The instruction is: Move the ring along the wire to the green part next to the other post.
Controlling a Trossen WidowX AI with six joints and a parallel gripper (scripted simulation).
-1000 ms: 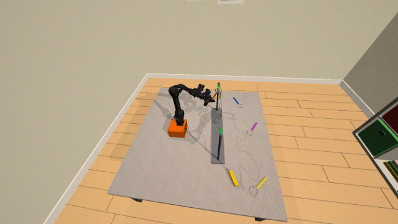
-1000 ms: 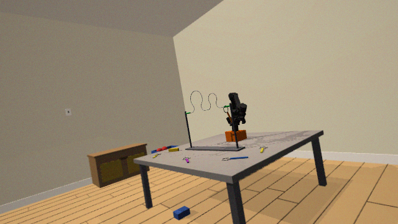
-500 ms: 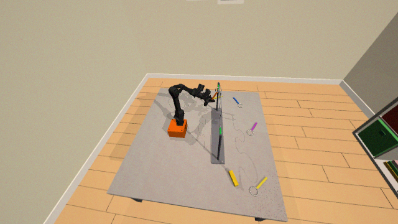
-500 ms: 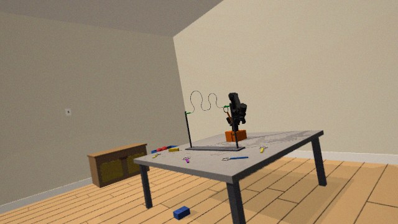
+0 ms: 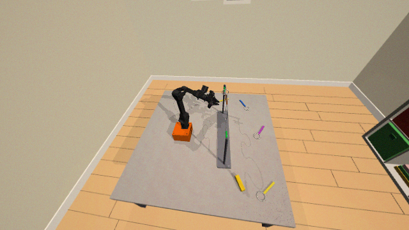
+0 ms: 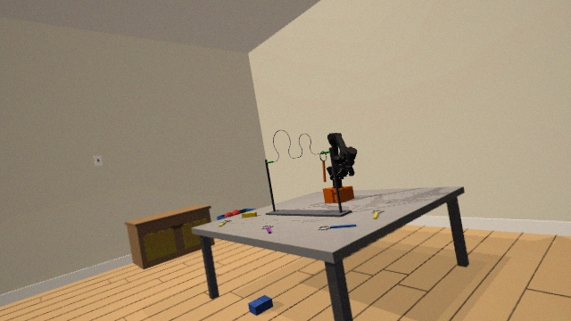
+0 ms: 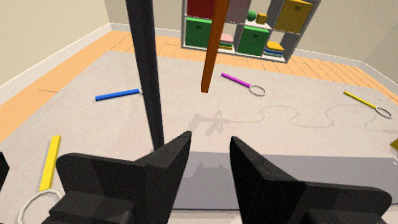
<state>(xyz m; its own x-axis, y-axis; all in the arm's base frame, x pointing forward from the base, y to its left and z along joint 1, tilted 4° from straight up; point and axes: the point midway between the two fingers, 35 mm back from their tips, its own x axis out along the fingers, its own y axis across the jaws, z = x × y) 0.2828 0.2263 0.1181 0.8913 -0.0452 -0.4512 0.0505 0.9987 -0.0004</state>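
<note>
The orange handle [image 5: 226, 99] [image 6: 324, 171] [image 7: 211, 55] hangs nearly straight down from its ring [image 6: 326, 158]. The ring hangs around the green part [image 5: 224, 88] [image 6: 326, 152] beside the post [image 5: 223, 107] [image 6: 336, 183] [image 7: 146, 70] nearest the arm. The thin grey wire [image 6: 281, 130] curves to the other green part [image 5: 226, 134] [image 6: 269, 162] at the other post [image 5: 225, 151] [image 6: 269, 185]. My gripper [image 5: 218, 103] [image 7: 210, 138] is partly open and empty. In the wrist view the handle's lower end is beyond the fingertips, apart from them.
The posts stand on a dark base [image 5: 220, 140] [image 6: 303, 213] [image 7: 210, 192]. Around it on the table lie loose rings with blue [image 5: 243, 103], magenta [image 5: 261, 130] and yellow [image 5: 269, 188] handles, and a yellow block [image 5: 239, 183]. Another yellow-handled ring [image 7: 50, 162] lies left of the gripper in the wrist view.
</note>
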